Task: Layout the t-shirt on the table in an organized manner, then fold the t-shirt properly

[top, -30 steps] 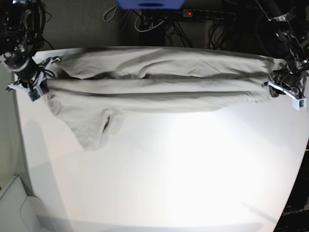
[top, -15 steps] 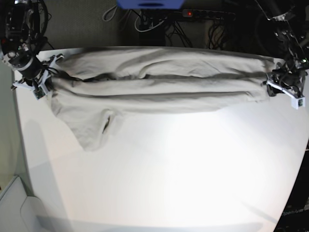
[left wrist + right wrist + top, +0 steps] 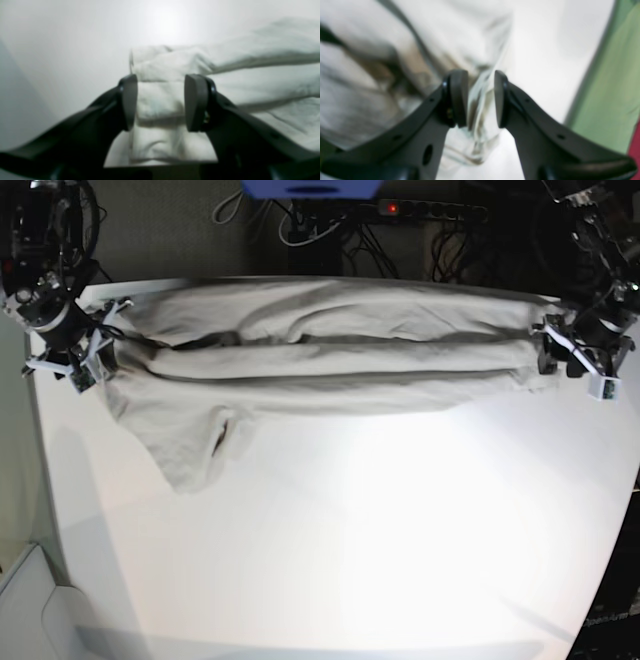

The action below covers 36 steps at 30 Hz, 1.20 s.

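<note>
1. The t-shirt (image 3: 330, 345) lies along the far edge of the tabletop (image 3: 350, 540), drawn out into a long band from one side to the other, with lengthwise folds running through it and one loose flap (image 3: 190, 445) hanging toward the near side at the base view's left.
2. The base view alone shows this whole band; each wrist view shows only one end of it, blurred.
3. In the left wrist view, the left end effector (image 3: 161, 102) has its pads (image 3: 195, 102) apart, with a folded end of the cloth lying between them. The cloth fills the gap, but whether the pads press on it I cannot tell.
4. In the right wrist view, the right end effector (image 3: 480, 98) also stands parted, a bunched ridge of cloth rising between its pads (image 3: 458, 97); contact is too blurred to judge.
5. That view also shows a green surface (image 3: 610, 85) beyond the tabletop's edge, barely visible from the base.
6. In the base view the left end effector (image 3: 580, 358) sits at the band's right end, close to the tabletop's side edge, and the right one (image 3: 75, 355) at the left end.
7. The near part of the tabletop is broad, smooth, matte white, with glare in the middle.
8. The cloth is soft, plain grey-beige, creased in long shallow ridges.
9. Behind the far edge lie dark cables (image 3: 330, 225) and a power strip (image 3: 430, 210) with a red light.
</note>
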Motion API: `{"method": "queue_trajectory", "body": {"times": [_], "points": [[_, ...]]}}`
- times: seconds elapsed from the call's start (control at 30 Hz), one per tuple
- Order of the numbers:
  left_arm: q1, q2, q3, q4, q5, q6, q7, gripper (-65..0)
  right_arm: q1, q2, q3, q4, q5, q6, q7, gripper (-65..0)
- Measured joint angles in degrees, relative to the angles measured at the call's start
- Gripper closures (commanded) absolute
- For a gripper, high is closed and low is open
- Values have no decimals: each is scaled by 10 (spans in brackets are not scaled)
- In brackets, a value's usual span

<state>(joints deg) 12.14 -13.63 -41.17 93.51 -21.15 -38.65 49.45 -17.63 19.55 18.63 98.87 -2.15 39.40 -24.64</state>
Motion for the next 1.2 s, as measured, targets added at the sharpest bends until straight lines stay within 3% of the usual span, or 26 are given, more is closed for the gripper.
{"method": "queue_trajectory", "body": {"times": [0.17,0.4,0.83,0.9,1.07,1.2], "points": [[-22,0,0,-11,7,0,-5,-295,1,0,1,24,0,0,-2,-197],[-89,-4,0,-122,2,3,-8,-297,2,-2,0,25,0,0,-4,-198],[-89,-9,3,-168,5,3,-5,-286,20,-2,0,25,0,0,-2,-198],[-78,-9,3,-160,3,3,-5,-238,17,-2,0,25,0,0,-4,-198],[-61,-8,4,-141,3,3,-6,-30,32,-7,-1,25,-2,0,-6,-198],[-47,-8,4,-134,3,2,-7,-32,32,-15,-3,25,0,0,-3,-198]]}}
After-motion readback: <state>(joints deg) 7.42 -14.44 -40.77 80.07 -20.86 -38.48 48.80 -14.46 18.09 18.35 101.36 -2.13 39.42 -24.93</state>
